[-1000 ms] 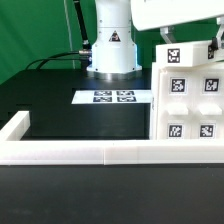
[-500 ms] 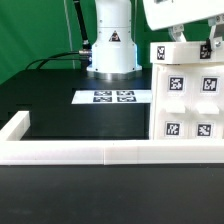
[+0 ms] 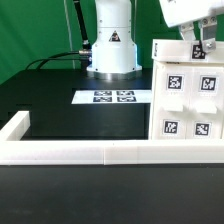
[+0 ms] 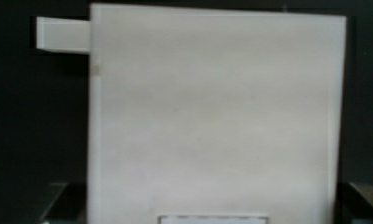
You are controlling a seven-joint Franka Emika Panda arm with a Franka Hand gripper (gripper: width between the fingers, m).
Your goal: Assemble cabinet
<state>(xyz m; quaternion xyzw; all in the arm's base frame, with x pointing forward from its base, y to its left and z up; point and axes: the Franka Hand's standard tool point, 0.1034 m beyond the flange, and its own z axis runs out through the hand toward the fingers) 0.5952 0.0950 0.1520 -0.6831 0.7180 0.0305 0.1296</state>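
The cabinet body (image 3: 187,100), a tall white box with several black-and-white tags on its front, stands at the exterior view's right, against the front rail. A tagged white piece (image 3: 164,50) lies across its top. My gripper (image 3: 203,45) reaches down onto the body's top at the upper right, with its jaws closed on it. The wrist view is filled by the body's plain white face (image 4: 209,100), where a small tab (image 4: 62,35) juts from one corner. Dark fingers (image 4: 55,200) flank both sides of the body, and my gripper (image 4: 209,205) is shut on it.
The marker board (image 3: 113,97) lies flat on the black table in front of the robot base (image 3: 110,50). A low white rail (image 3: 80,152) runs along the front and turns back at the exterior view's left (image 3: 14,127). Cables hang behind the base.
My gripper has stayed in place at the body's top. The cabinet body has shifted and tilted slightly.
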